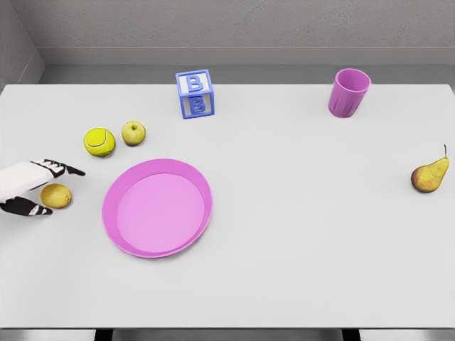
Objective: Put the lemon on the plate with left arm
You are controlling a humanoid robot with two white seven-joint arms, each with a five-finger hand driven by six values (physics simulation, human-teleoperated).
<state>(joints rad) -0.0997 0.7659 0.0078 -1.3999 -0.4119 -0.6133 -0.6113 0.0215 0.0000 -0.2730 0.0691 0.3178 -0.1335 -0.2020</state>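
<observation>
The pink plate [157, 208] lay bare on the table [298, 234], so nothing was delivered yet. My left hand [32, 188] bracketed the lemon [56, 195], fingers spread around it, left of the plate; closing, lifting and carrying remained.

1. The lemon [55, 195] is small, rounded and yellow-orange. It lies on the table [298, 249], just left of the plate [157, 208] and apart from its rim.
2. The plate is a round pink dish with a raised rim, sitting flat and upright, nothing in it.
</observation>
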